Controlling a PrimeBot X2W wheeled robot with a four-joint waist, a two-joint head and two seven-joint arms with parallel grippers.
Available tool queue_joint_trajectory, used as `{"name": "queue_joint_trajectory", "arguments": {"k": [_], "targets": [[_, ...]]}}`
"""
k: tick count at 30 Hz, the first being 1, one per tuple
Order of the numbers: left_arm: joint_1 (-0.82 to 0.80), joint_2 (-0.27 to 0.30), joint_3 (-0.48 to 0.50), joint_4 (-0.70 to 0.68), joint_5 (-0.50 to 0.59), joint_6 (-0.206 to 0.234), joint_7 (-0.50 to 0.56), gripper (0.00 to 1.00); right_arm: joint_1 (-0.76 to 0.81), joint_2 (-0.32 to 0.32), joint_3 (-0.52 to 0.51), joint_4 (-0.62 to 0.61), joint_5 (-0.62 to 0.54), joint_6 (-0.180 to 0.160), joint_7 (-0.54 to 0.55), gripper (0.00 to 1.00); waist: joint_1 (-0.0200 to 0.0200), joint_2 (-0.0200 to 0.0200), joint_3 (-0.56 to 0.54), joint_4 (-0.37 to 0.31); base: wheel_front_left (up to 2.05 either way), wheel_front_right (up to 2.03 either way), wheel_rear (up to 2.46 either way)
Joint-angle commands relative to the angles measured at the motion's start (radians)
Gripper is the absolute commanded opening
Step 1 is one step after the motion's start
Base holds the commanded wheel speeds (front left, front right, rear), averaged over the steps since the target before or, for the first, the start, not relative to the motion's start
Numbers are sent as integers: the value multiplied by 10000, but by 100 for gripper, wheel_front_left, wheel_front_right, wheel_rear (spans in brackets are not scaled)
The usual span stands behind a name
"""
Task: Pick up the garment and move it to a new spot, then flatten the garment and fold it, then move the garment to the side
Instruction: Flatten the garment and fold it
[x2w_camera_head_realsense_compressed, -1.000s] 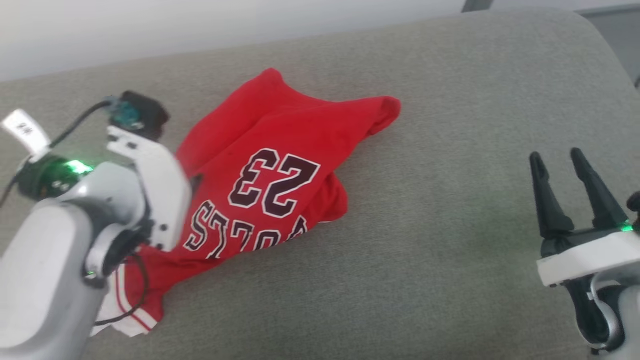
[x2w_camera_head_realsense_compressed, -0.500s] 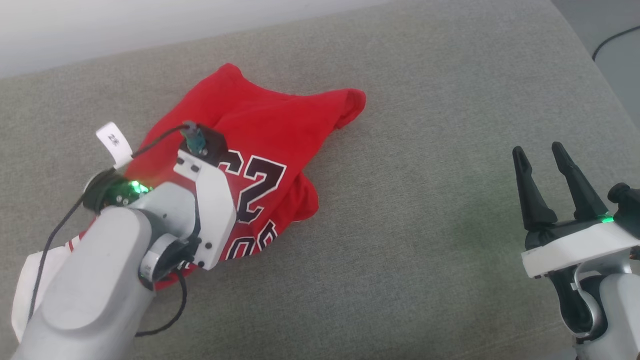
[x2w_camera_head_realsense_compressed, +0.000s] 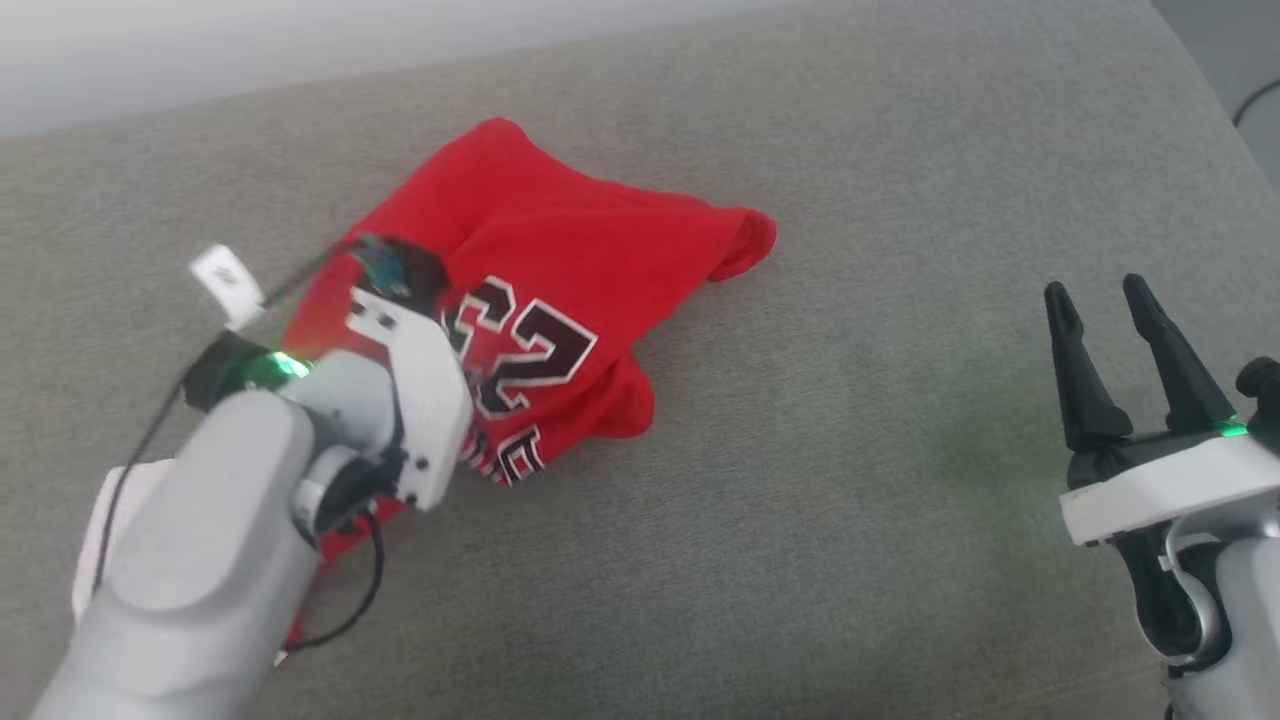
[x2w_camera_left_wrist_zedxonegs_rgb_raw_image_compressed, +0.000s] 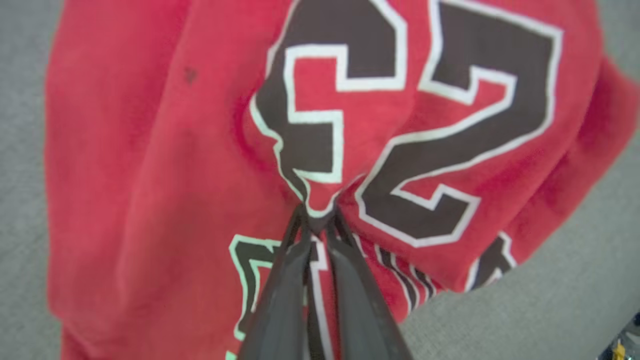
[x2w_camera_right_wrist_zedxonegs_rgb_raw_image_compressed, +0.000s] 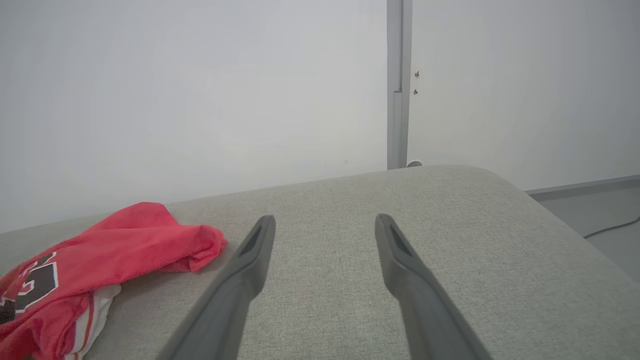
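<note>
The red "23" jersey T-shirt (x2w_camera_head_realsense_compressed: 590, 240), bunched on the grey fabric cushion (x2w_camera_head_realsense_compressed: 850, 450), lies directly under the left end effector (x2w_camera_left_wrist_zedxonegs_rgb_raw_image_compressed: 316, 220), apparently clamped on a fold by the numerals; the spread-fingered right end effector (x2w_camera_head_realsense_compressed: 1095, 290) stands well apart.

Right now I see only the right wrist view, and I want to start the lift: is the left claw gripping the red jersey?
Observer: Yes. In the left wrist view the left claw is shut on a pinch of the garment.
Operator: Where on it?
Observer: At the edge of the black 23, with the cloth puckered up into the grip.
Operator: Anything near that arm?
Observer: A black cable hangs in a loop under its wrist, by the garment's near edge.
</note>
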Motion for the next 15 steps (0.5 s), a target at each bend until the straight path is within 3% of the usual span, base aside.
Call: {"name": "queue_joint_trajectory", "arguments": {"k": [1, 8, 15], "targets": [[-173, 29, 225, -75, -113, 143, -191, 0, 93, -27, -49, -28, 22, -3, -38, 100, 0, 0, -66, 102, 0, 0, 0], [-184, 739, 1225, -475, -88, 802, -1010, 0, 378, -71, -176, -105, -10, -3, 106, 100, 0, 0, -203, 376, 0, 0, 0], [149, 1223, 1935, 301, -70, 1379, -1649, 0, 348, -90, -104, -190, -8, -3, 221, 100, 0, 0, -213, 368, 0, 0, 0]]}}
